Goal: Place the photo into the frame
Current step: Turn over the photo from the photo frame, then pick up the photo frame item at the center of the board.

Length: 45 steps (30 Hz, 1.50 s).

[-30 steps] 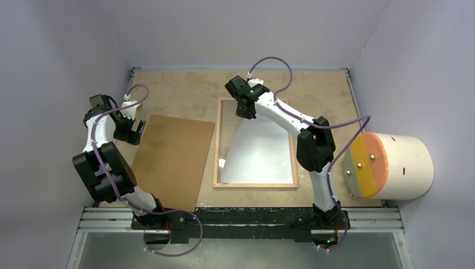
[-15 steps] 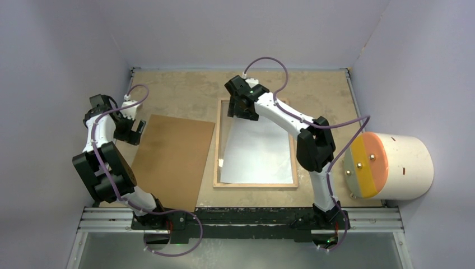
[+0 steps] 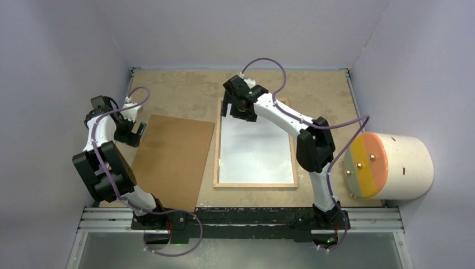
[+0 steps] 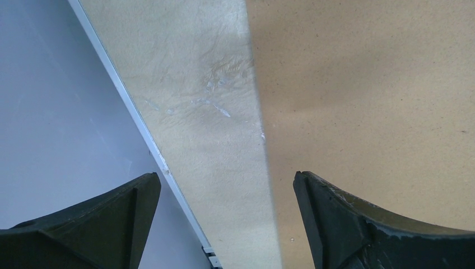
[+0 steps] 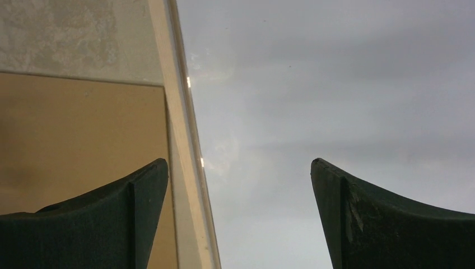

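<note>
The frame [image 3: 216,147] lies flat at the table's middle with its light wood face up. Inside its rails lies the photo [image 3: 256,148], showing only a plain white face. My right gripper [image 3: 233,110] hangs open over the frame's far left corner, holding nothing. In the right wrist view the wood rail [image 5: 182,140] runs between the fingers of the right gripper [image 5: 240,168], beside the pale photo [image 5: 336,84]. My left gripper [image 3: 134,131] stands open at the far left, over the brown backing board's edge. The left wrist view has nothing between the fingers of the left gripper [image 4: 227,182].
The brown backing board [image 3: 172,159] lies left of the frame, also in the left wrist view as the brown board [image 4: 364,84]. A white cylinder with an orange, yellow and grey end [image 3: 392,166] lies at the right edge. Lilac walls enclose the table.
The right gripper opened and let go of the photo's far end. The photo, curled up and narrowed at that end before, now lies flat within the frame. The left arm stayed put.
</note>
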{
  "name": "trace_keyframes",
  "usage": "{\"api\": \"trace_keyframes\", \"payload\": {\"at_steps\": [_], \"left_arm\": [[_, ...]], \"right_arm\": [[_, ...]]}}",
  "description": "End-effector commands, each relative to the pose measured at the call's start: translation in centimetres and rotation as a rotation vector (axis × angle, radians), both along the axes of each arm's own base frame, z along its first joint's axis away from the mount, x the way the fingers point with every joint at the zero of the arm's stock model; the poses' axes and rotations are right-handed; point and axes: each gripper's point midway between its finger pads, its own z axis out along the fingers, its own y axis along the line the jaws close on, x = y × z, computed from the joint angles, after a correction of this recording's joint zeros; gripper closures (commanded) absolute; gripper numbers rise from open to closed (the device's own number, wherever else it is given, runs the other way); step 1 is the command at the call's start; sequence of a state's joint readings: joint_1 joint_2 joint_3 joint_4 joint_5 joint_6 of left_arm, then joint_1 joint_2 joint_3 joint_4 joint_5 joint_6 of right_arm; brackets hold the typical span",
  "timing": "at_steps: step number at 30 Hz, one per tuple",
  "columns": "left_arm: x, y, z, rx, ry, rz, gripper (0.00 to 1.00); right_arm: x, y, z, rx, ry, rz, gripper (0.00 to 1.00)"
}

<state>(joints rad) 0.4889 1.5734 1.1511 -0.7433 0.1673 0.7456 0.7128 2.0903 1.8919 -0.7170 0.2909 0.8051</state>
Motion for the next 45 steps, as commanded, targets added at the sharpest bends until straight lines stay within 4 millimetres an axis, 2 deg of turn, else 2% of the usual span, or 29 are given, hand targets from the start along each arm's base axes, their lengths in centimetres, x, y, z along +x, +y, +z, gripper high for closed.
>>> {"api": "trace_keyframes", "payload": {"at_steps": [1, 4, 6, 9, 13, 19, 25, 29, 34, 38, 41, 45], "left_arm": [[0.2, 0.9, -0.6, 0.045, 0.008, -0.007, 0.03], [0.5, 2.5, -1.2, 0.107, 0.006, 0.021, 0.03], [0.3, 3.7, -2.1, 0.140, 0.021, 0.046, 0.04], [0.0, 4.5, -3.6, 0.137, 0.045, 0.075, 0.06], [-0.3, 4.2, -5.3, 0.120, 0.056, 0.089, 0.07], [-0.8, 4.3, -6.9, 0.130, 0.072, 0.108, 0.09], [-0.7, 5.2, -6.8, 0.173, 0.063, 0.129, 0.11], [-1.2, 3.5, -8.0, 0.086, 0.090, 0.104, 0.12], [-3.1, 0.3, -10.0, -0.041, 0.152, 0.058, 0.14], [-4.6, -1.6, -11.4, -0.109, 0.202, 0.029, 0.15], [-5.5, -3.1, -12.1, -0.152, 0.235, -0.001, 0.16], [-6.4, -4.8, -12.8, -0.205, 0.274, -0.048, 0.16]], "right_arm": [[-1.5, 3.8, 4.5, 0.159, -0.068, 0.042, 0.01], [-3.7, 8.0, 4.0, 0.239, -0.045, 0.105, 0.01], [-5.4, 10.8, 2.9, 0.256, -0.015, 0.145, 0.01], [-7.9, 13.6, 0.1, 0.232, 0.046, 0.180, 0.01], [-10.5, 15.0, -2.6, 0.222, 0.111, 0.190, 0.02], [-13.1, 14.1, -6.2, 0.168, 0.168, 0.135, 0.03], [-13.9, 12.4, -7.8, 0.109, 0.198, 0.097, 0.03], [-14.8, 12.3, -9.5, 0.114, 0.250, 0.085, 0.03], [-14.1, 13.7, -10.7, 0.149, 0.262, 0.094, 0.02], [-13.1, 16.1, -9.8, 0.281, 0.259, 0.111, 0.03], [-12.0, 16.9, -9.0, 0.380, 0.265, 0.095, 0.04], [-10.9, 18.4, -5.9, 0.578, 0.243, 0.107, 0.06]]}}
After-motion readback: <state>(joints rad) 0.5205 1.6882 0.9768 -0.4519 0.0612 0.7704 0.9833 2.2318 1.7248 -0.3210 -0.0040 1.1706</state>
